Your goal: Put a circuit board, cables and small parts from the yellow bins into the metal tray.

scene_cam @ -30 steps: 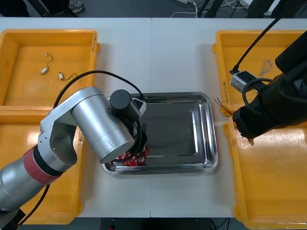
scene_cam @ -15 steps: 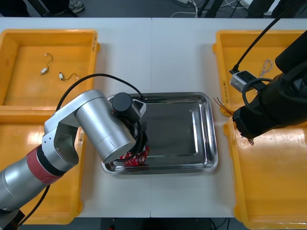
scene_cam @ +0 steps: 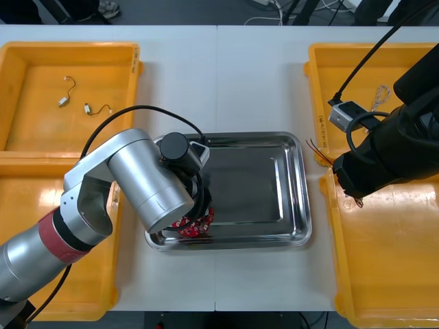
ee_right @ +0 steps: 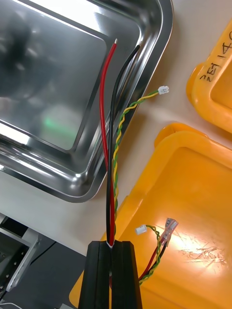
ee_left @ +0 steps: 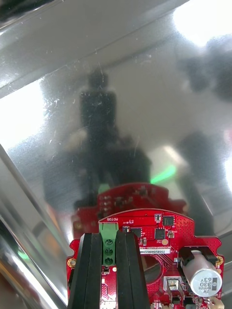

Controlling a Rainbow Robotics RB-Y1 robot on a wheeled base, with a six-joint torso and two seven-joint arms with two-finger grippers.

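Left gripper (ee_left: pixel 109 239) pinches the round red circuit board (ee_left: pixel 166 226); right gripper (ee_right: pixel 112 246) clamps cables (ee_right: pixel 103 120).

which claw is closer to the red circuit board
Left. The left claw is shut on the circuit board, in a corner of the tray. The right claw, holding cables, is past the opposite rim, over a yellow bin.

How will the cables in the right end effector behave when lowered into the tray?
Probably floppy: the cables are thin and bend away from the right end effector. Likely light, since a narrow pinch carries them. Their loose ends may splay past the metal tray rim; the twisted one ends outside. The left end effector holds the circuit board inside it.
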